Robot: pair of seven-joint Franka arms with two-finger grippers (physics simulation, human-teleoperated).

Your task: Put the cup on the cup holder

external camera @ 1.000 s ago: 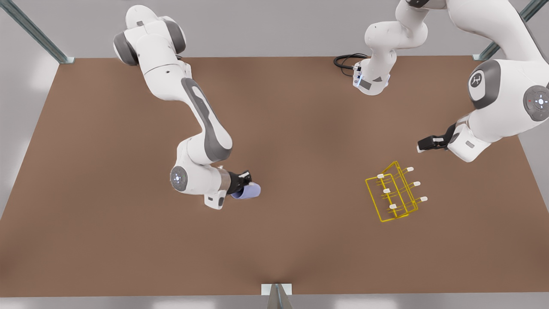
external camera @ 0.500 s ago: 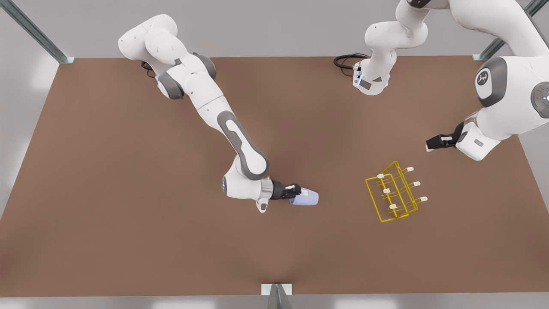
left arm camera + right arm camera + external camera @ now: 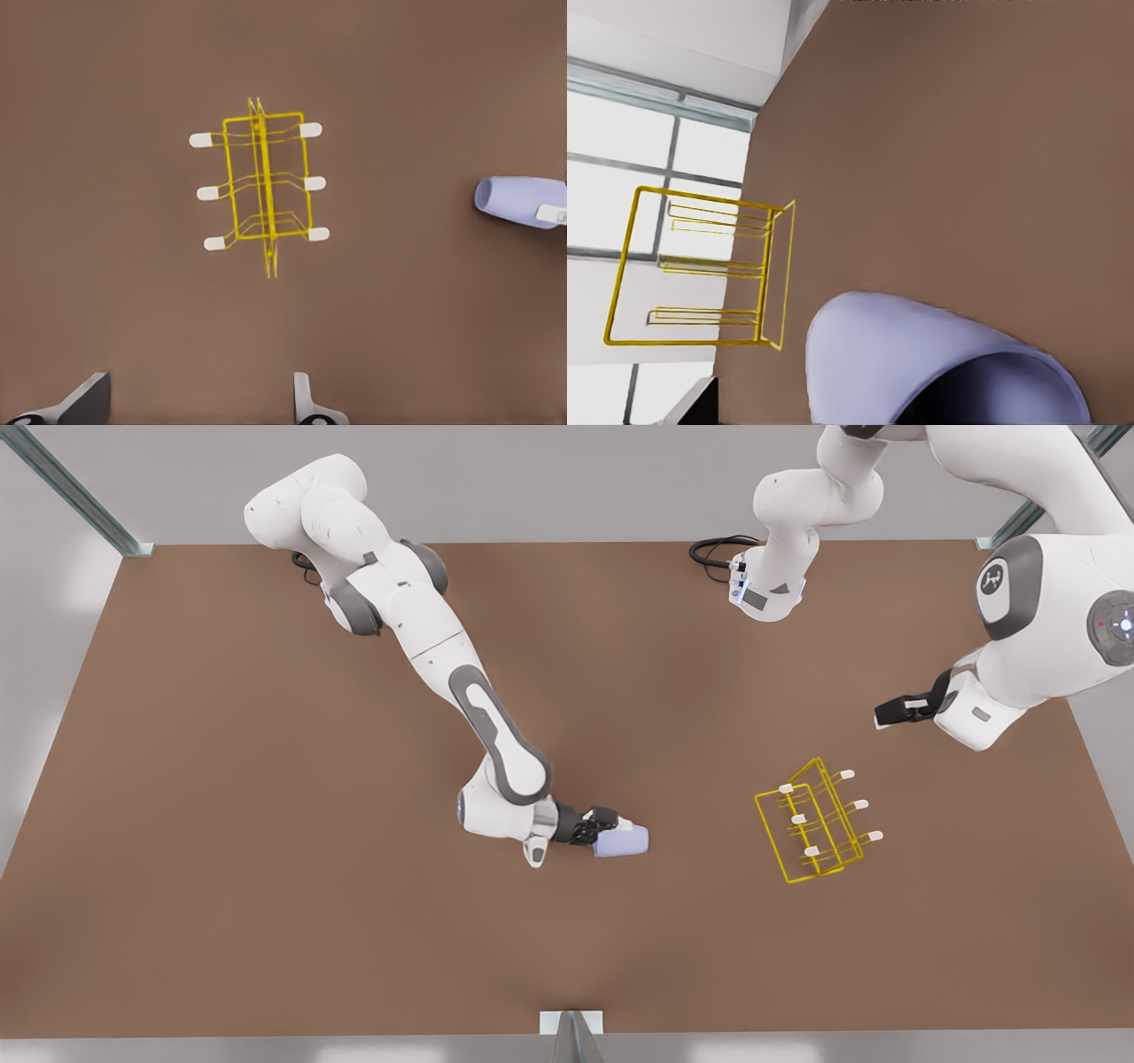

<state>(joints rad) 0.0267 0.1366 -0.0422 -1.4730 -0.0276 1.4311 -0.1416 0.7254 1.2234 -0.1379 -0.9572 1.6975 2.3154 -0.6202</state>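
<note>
Item: cup (image 3: 622,841). Small lavender-blue tapered vessel, no handle. Lying on its side on the brown tabletop (image 3: 266,868), near the middle of the front view, its closed end toward the rack. Laid sideways, probably so its open mouth can later be slipped over a prong.

Item: right gripper (image 3: 611,825). Jaws opened around the cup, releasing it near its rim; the right wrist view looks along the cup (image 3: 921,363) toward the rack, which suggests the arm is lined up for a direct approach.

Item: cup holder (image 3: 811,824). Yellow thin-wire rack, rectangular frame, six prongs with white caps. Stands on the tabletop toward the front view's right, well apart from the cup. All prongs bare, as far as the thin wires allow a reading. The cup is not yet placed.

Item: left gripper (image 3: 890,714). Hangs above the tabletop beyond the rack at the front view's right, jaws spread and holding nothing. Its wrist camera looks down on the rack (image 3: 264,188). This arm waits.
</note>
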